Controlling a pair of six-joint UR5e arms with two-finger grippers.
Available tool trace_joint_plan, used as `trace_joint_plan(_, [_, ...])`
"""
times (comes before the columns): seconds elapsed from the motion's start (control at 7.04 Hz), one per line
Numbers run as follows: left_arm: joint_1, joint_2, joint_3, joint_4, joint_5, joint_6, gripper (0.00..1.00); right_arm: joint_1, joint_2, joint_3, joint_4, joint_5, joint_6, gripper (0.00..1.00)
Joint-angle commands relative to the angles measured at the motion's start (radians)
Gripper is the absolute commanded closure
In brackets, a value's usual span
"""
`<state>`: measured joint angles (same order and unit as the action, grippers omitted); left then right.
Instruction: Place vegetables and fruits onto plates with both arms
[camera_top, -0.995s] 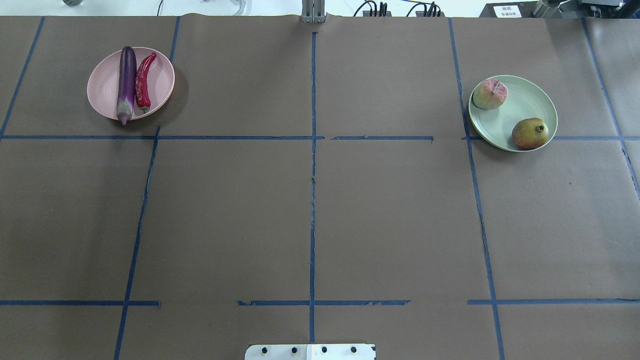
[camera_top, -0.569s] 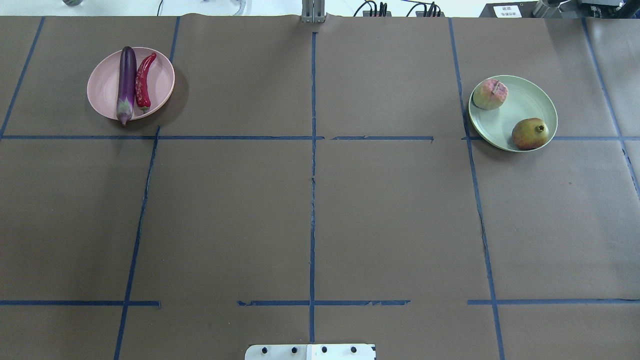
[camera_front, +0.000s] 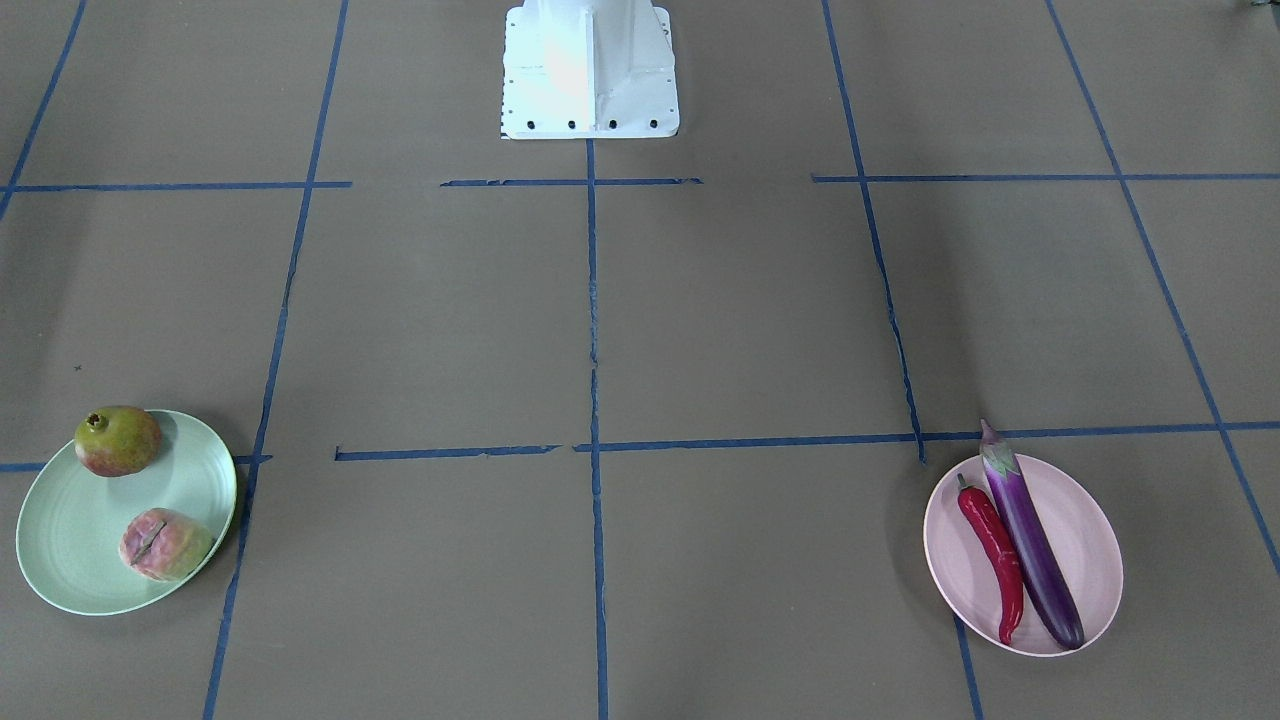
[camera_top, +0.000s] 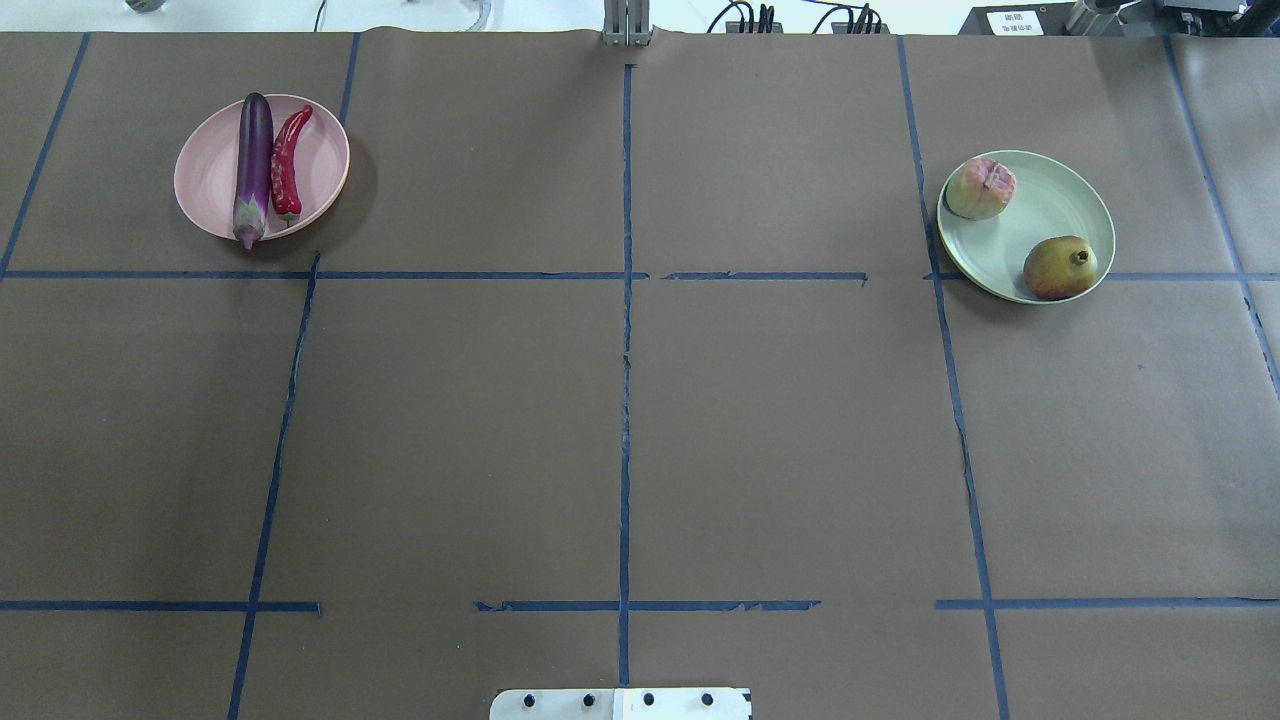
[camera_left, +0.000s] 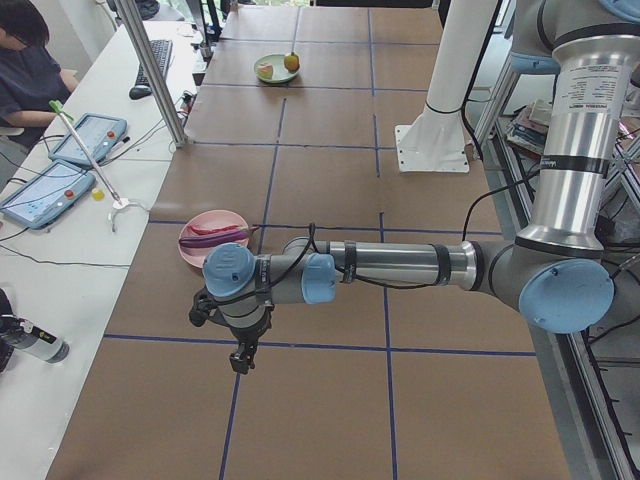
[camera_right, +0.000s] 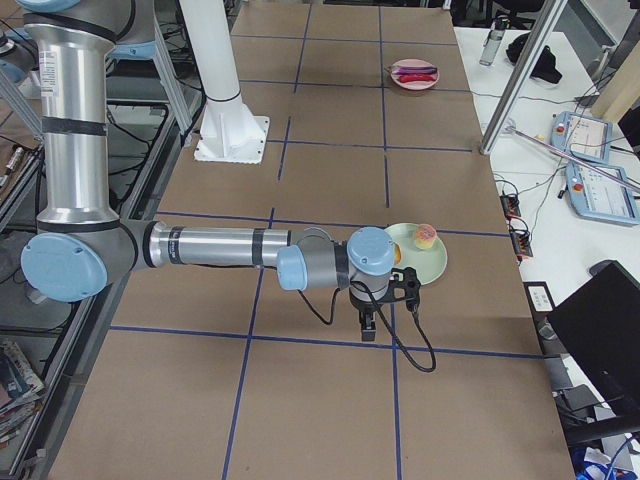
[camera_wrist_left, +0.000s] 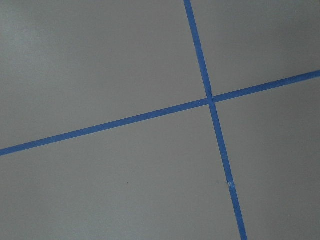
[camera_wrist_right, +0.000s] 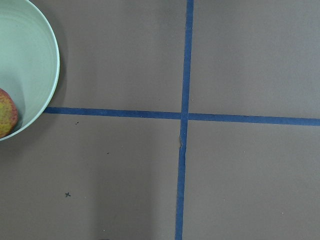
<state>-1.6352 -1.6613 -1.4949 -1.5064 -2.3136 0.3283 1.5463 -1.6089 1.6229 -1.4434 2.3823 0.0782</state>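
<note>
Left gripper (camera_left: 241, 356), right gripper (camera_right: 367, 326): can't tell if spread. You steer both clear of pink plate (camera_top: 205, 180), green plate (camera_top: 1052, 200).

1. Nothing has visibly shifted in the overhead view. The eggplant (camera_top: 252, 165) and the chili (camera_top: 287, 160) lie side by side on the pink plate (camera_top: 205, 180), on exactly the same spots as a second ago.
2. The peach (camera_top: 980, 188) and the pomegranate (camera_top: 1060, 267) match their earlier places on the green plate (camera_top: 1050, 200), and neither plate has slid on the desk (camera_top: 780, 430).
3. The left arm (camera_left: 400, 262) and the right arm (camera_right: 210, 247) show only in the side views, which have no earlier picture, so whether they have moved cannot be told.
</note>
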Motion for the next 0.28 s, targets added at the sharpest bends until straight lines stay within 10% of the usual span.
trace_joint_plan(0.0, [0.0, 0.0, -0.001, 0.0, 0.0, 0.0, 0.0, -0.002, 0.0, 0.0, 0.0, 0.0, 0.0, 0.0])
trace_joint_plan(0.14, [0.0, 0.0, -0.001, 0.0, 0.0, 0.0, 0.0, 0.0, 0.0, 0.0, 0.0, 0.0, 0.0, 0.0])
